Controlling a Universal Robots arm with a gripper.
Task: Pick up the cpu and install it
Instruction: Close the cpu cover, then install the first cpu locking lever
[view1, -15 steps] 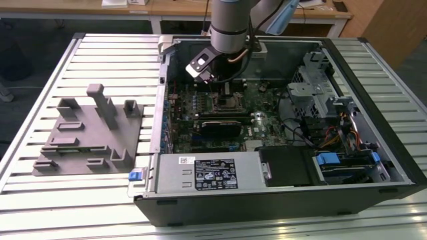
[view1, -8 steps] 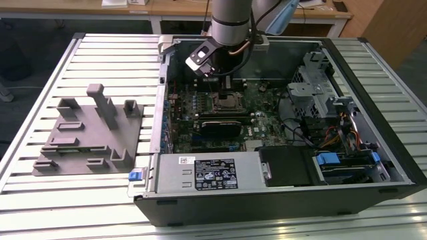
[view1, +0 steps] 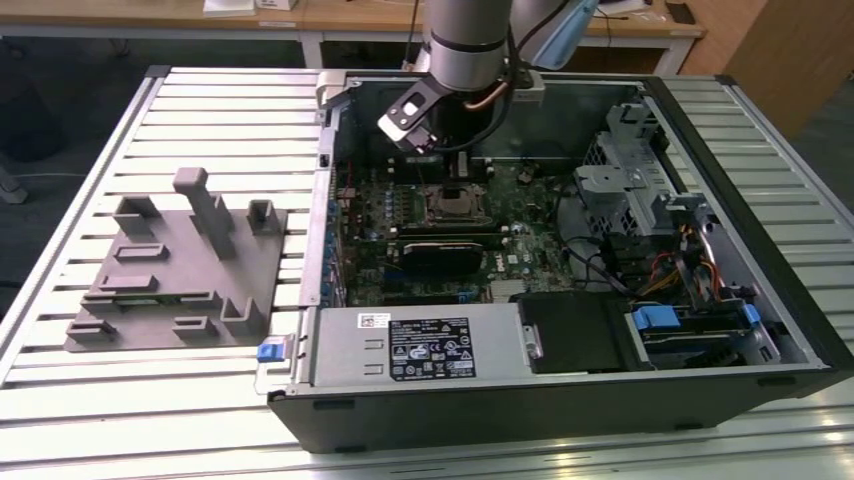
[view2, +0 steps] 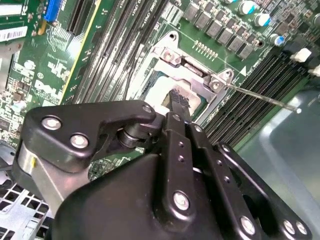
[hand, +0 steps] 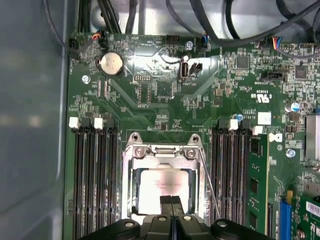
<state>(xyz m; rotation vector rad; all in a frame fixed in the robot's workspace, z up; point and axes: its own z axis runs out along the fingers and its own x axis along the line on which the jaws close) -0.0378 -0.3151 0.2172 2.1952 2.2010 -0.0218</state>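
Note:
The cpu is a pale silvery square lying flat inside the metal socket frame on the green motherboard. In the second wrist view the cpu shows just beyond my black fingertips. My gripper hangs directly over the chip's near edge. Its two fingers are pressed together, shut, with nothing visible between them. In the exterior view my gripper reaches down into the open computer case, right above the socket. Whether the tips touch the chip I cannot tell.
A thin metal socket lever sticks out beside the frame. Memory slots flank the socket on both sides. A black ribbed block, a labelled power supply and a drive cage crowd the case. A grey fixture lies on the slatted table.

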